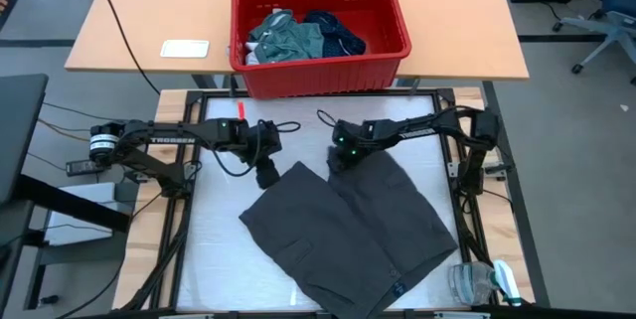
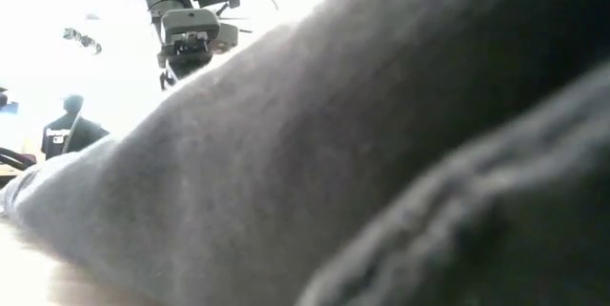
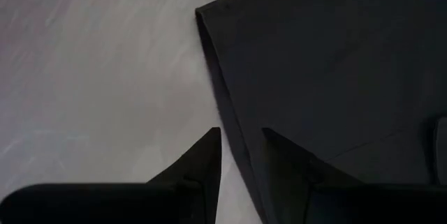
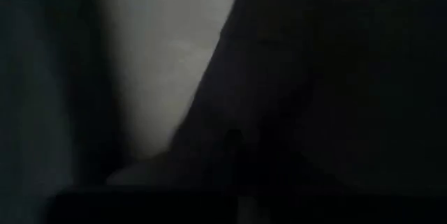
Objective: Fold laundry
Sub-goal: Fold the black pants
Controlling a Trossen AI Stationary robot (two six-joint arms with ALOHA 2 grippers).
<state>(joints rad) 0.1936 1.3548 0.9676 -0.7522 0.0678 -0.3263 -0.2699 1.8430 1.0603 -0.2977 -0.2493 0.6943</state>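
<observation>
Left gripper (image 3: 241,147) part-open, straddling the charcoal garment (image 1: 348,225) edge; right gripper (image 1: 338,160) nearly closed, at its far corner.

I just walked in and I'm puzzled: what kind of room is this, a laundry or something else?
Probably a robotics lab or office, not a laundry: a framed work table with two mounted robot arms, a wooden desk holding a red basket, and an office chair nearby.

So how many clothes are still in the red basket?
2 that I can see: a teal-green shirt on the left and a navy piece on the right. More may be hidden underneath.
</observation>
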